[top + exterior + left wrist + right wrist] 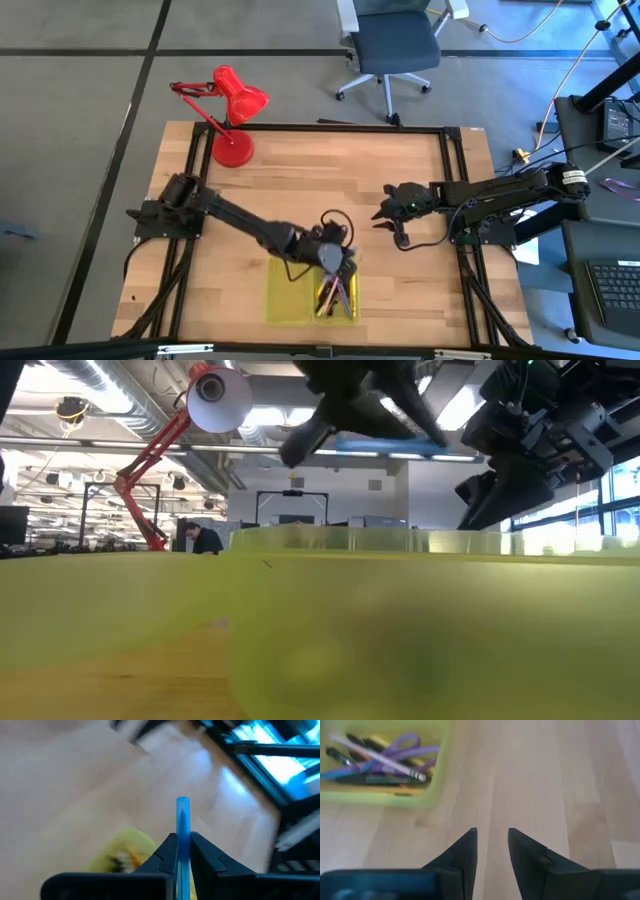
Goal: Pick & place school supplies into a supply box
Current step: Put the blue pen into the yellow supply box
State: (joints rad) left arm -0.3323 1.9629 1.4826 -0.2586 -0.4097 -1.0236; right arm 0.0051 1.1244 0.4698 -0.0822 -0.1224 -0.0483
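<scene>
Your left gripper (183, 851) pinches a blue pen (183, 820) above the supply box (282, 300); released this high, it may bounce out; your right gripper (492, 847), fingers slightly apart and empty, waits aside.

Overhead view, low view behind supply box (420, 630), two wrist views

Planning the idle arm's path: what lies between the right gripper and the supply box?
Only bare wooden table: the right wrist view shows nothing between the right gripper and the supply box, and the high view agrees.
</scene>
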